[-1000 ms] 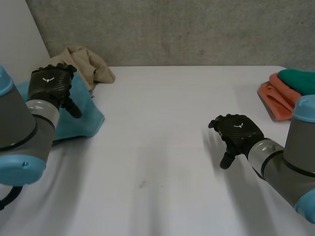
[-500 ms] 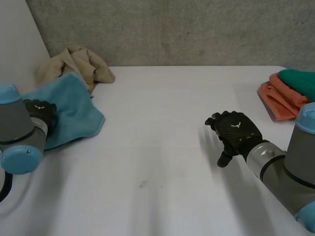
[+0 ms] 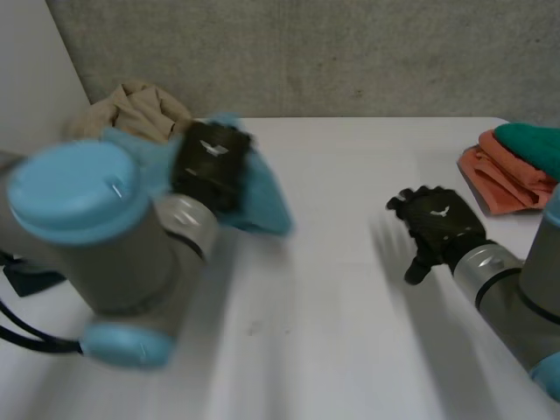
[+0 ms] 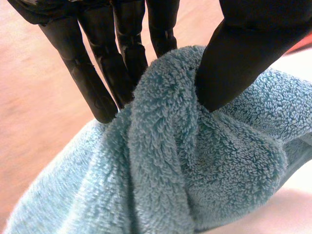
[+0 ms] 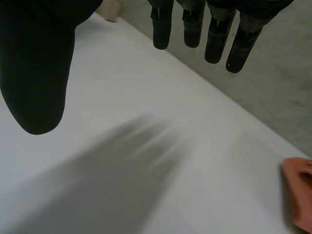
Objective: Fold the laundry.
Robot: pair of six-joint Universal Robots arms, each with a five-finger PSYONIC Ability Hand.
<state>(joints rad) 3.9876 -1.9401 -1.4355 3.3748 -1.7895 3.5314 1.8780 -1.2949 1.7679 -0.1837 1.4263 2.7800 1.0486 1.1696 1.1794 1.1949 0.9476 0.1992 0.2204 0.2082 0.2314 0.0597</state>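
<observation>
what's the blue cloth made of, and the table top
Blue towel: looks like terry cloth, likely cotton. The left wrist view shows a dense, fuzzy looped pile, matte and soft. Table: a smooth, plain white surface with no grain, perhaps laminate or painted board; the look leaves that open.

Blue terry towel (image 3: 262, 203) (image 4: 219, 161) — bunched up, pinched btw thumb & fingers of left hand (image 3: 210, 162). Beige cloth (image 3: 140, 109) crumpled at back left. Orange cloth (image 3: 490, 179) & green cloth (image 3: 529, 144) — folded, touching, far right.
</observation>
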